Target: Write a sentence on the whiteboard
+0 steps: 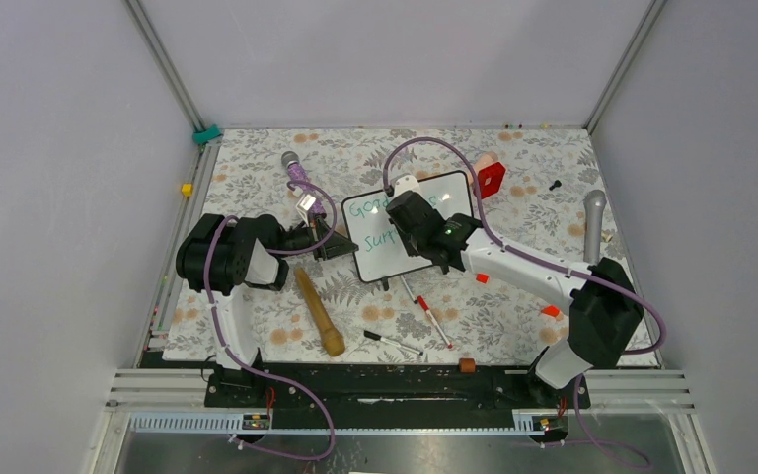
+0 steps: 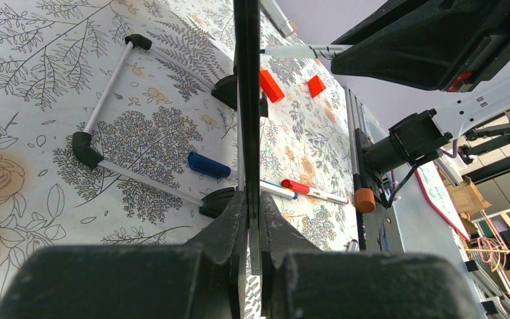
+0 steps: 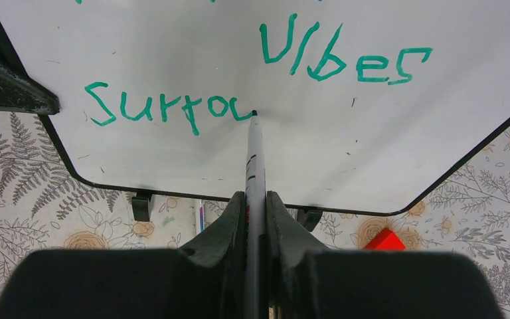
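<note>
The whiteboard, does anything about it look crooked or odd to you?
The small white board with a thin black frame sits turned askew to the table edges, its left edge pinched by the left gripper. Its green handwritten sentence is uneven and stops mid-word at "Surrou".

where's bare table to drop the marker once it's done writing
Bare cloth far left, between yellow cube and purple-grey handle; also between red block and grey microphone. Crowded in front of the whiteboard: pens and a wooden stick.
</note>
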`<state>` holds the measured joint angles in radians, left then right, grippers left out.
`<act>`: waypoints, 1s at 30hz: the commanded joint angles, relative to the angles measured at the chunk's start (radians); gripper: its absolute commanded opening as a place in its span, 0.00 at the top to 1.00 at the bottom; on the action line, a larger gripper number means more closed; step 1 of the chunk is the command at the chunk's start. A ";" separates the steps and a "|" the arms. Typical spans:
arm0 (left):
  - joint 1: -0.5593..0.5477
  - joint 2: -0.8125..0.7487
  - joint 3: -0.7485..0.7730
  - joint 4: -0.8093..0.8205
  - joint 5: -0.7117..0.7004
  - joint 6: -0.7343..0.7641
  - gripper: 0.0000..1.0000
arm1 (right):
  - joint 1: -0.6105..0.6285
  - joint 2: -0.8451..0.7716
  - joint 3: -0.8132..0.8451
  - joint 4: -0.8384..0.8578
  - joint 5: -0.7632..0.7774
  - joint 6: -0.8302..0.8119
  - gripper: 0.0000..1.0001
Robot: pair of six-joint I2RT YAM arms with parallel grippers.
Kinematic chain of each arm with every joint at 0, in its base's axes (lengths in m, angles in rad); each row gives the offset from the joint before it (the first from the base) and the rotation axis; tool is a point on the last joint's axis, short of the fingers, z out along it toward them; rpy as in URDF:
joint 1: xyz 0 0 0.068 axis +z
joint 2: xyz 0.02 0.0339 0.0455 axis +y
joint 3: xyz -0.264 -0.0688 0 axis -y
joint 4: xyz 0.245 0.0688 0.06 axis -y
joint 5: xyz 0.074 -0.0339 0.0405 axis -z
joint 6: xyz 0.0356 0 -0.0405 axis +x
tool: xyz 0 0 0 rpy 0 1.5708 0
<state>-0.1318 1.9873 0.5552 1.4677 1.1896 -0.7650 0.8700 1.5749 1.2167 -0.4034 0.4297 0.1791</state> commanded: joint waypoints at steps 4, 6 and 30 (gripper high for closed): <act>-0.005 0.025 0.010 0.009 0.007 0.045 0.98 | -0.022 0.027 0.060 0.018 0.046 -0.009 1.00; -0.004 0.024 0.011 0.009 0.008 0.046 0.97 | -0.023 0.027 0.064 0.017 0.046 -0.010 1.00; -0.004 0.023 0.009 0.009 0.010 0.044 0.97 | -0.028 0.010 0.009 0.006 -0.010 0.021 1.00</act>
<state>-0.1318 1.9873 0.5552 1.4673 1.1896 -0.7650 0.8612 1.5867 1.2457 -0.4179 0.4263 0.1818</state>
